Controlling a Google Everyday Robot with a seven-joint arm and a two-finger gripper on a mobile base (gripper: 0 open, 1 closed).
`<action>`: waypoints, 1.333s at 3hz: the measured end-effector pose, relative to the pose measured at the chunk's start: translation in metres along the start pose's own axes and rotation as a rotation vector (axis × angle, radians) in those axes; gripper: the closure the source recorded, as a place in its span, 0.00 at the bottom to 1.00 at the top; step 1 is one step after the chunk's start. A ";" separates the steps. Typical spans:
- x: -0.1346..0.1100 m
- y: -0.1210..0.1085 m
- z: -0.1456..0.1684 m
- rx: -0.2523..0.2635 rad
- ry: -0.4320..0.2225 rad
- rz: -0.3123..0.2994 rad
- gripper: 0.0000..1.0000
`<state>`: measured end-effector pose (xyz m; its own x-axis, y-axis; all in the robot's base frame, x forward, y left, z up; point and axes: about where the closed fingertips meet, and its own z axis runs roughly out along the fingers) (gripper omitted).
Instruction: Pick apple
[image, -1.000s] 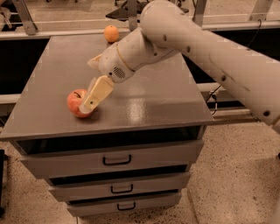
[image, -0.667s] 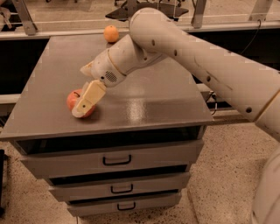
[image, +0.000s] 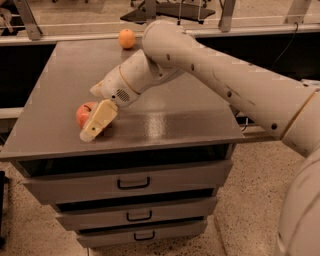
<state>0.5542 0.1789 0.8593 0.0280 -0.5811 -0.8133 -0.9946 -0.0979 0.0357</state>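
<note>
Nearest is the desk's front, with three grey drawers (image: 132, 182) stacked one above another, each with a dark handle. They stand on a speckled floor (image: 245, 200).

Above them the grey top of the desk (image: 190, 120) runs away from the camera. Close to its near edge, toward the left, sits the apple (image: 84, 112), red-pink, with its left side in plain sight. The hand (image: 98, 120) is right at the apple. It is a pale, cream-coloured piece slanting down to the near left, and it lies across the apple's right and near side, with its tip down at the desk top. It covers part of the fruit, and it is spread, not pinching the apple.

From the hand a white wrist rises to the far right into the arm (image: 215, 75). The arm bends at a rounded joint over the far part of the desk, then comes back down the right side as a thick white tube that leaves the scene at the near right.

At the far edge of the desk, just left of that joint, rests a small orange (image: 127, 38), well apart from the apple.
</note>
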 end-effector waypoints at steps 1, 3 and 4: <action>0.012 0.005 0.002 -0.010 0.006 0.015 0.13; 0.019 0.008 -0.009 0.005 -0.003 0.025 0.61; 0.014 0.001 -0.043 0.055 -0.066 0.016 0.83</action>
<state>0.5583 0.1365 0.8730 0.0074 -0.5272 -0.8497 -0.9989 -0.0431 0.0180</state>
